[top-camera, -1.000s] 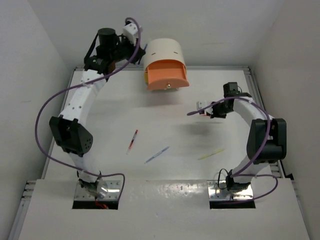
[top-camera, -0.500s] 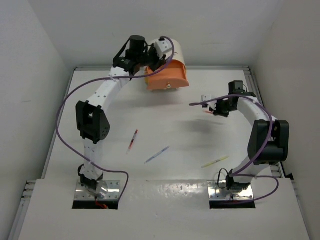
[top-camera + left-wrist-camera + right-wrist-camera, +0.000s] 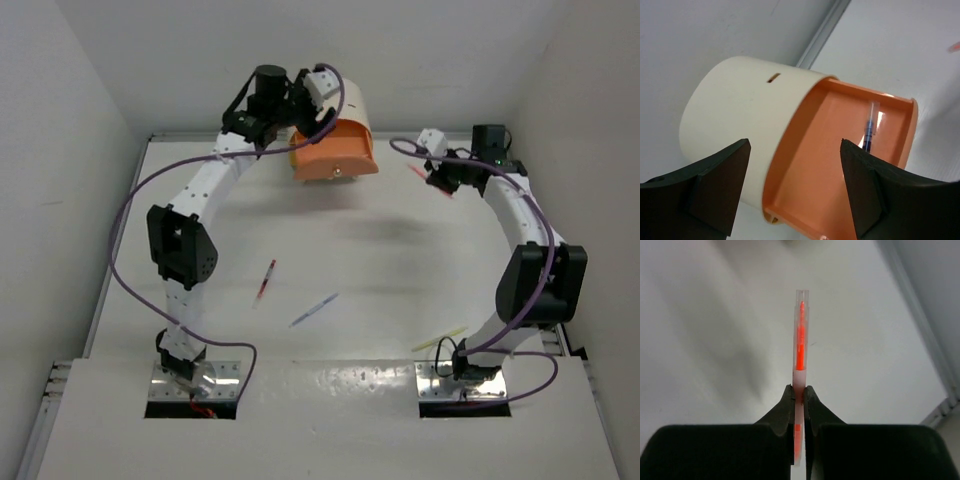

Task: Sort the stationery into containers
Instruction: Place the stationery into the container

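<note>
Right gripper (image 3: 799, 395): pressed together on the held red pen (image 3: 800, 340), which pokes straight out past the fingertips, clear of the table.
Just changed: within 1 second this arm has swung from mid-table out toward the far edge, carrying the pen along.
Orange drawer (image 3: 335, 155): pulled out, now off to the left of the right gripper, and the pen is not over it yet.
Left gripper (image 3: 792, 185): spread wide and gripping nothing. It has come across from beside the cream box (image 3: 735, 105) to hover over it.
Stored pen (image 3: 870, 132): 1 blue one lying in the drawer, just ahead of the left fingers.
Still loose: table red pen (image 3: 265, 280), table blue pen (image 3: 314, 309) and yellow stick (image 3: 440, 338), all well behind both grippers. The stick has drifted toward the right arm's base.
Meaning: the drop into the drawer looks close, and 3 pieces would remain.
</note>
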Controlling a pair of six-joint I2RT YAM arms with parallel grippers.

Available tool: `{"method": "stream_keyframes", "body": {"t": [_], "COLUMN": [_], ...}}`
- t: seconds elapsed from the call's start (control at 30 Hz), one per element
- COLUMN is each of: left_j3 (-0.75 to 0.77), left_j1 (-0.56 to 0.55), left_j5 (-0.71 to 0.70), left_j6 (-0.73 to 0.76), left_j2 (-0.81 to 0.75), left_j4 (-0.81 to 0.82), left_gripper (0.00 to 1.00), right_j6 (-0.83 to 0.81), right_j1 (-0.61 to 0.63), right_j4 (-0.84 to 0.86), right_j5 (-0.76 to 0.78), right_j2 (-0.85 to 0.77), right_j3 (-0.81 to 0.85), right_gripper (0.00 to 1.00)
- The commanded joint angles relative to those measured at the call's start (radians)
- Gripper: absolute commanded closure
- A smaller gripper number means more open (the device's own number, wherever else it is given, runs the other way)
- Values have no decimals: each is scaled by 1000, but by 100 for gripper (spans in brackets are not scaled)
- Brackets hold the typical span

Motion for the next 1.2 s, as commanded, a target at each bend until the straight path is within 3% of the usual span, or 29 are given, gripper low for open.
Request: {"method": "stream_keyframes", "body": {"t": [0.0, 0.1, 0.23, 0.4, 0.53, 0.83, 1.07, 1.17], "left_j3": [-8, 19, -157, -362, -519, -618, -609, -607], "left_j1": [92, 162, 202, 242, 256, 284, 296, 302], "left_j5": [-14, 34, 69, 98, 108, 123, 132, 132], "left_j6": [-272, -373, -403, -432, -458, -458, -456, -501], "left_j2": [-148, -199, -350, -476, -561, -619, -607, -601], "left_j4": [223, 206, 177, 169, 184, 181, 178, 181], "left_gripper": [21, 21, 21, 21, 21, 21, 21, 20], "right_j6": [195, 239, 261, 267, 253, 313, 307, 301], "right_j1": [24, 80, 140, 234, 292, 368, 380, 380], "right_j4": [129, 138, 254, 258, 307, 390, 371, 368], "right_j5": [-64, -67, -70, -99, -112, -98, -98, -90], "right_j2": [16, 99, 156, 245, 288, 374, 390, 384], "right_j3": [166, 350, 481, 619, 611, 660, 650, 637], "right_gripper": [100, 100, 100, 100, 100, 99, 78, 56]}}
